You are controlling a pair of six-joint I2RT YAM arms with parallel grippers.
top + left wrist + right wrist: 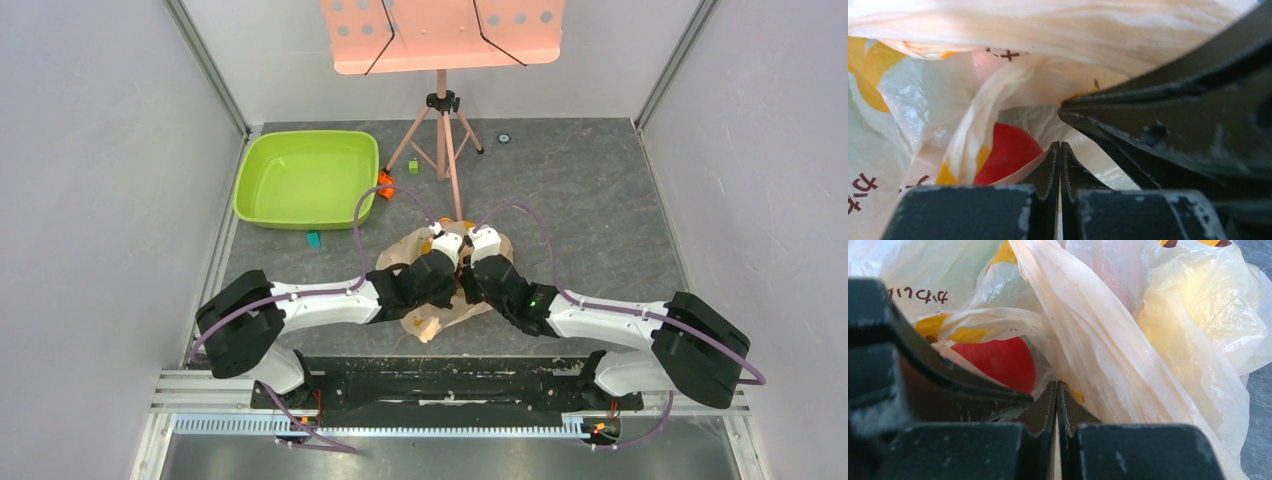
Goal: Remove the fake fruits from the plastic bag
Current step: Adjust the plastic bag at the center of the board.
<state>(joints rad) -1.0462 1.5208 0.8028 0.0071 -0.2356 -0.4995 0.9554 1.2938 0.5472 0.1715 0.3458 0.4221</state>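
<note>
Your right gripper [1056, 390] has its two black fingers pressed together at bottom centre, a pale sliver of film between them, tips buried in the folds of the thin, crinkly, translucent beige plastic bag [1128, 355]. Just left of the tips you've got the glossy red plastic apple [998, 362] showing inside the bag. A black moulded housing [903, 365] crowds your left side, overlapping the apple. Yellow-orange print and dark lettering sit top left, a blurred pinkish shape [1113, 275] shows through the film above, and there's grey mottled tabletop [1260, 385] at the far right edge.
</note>
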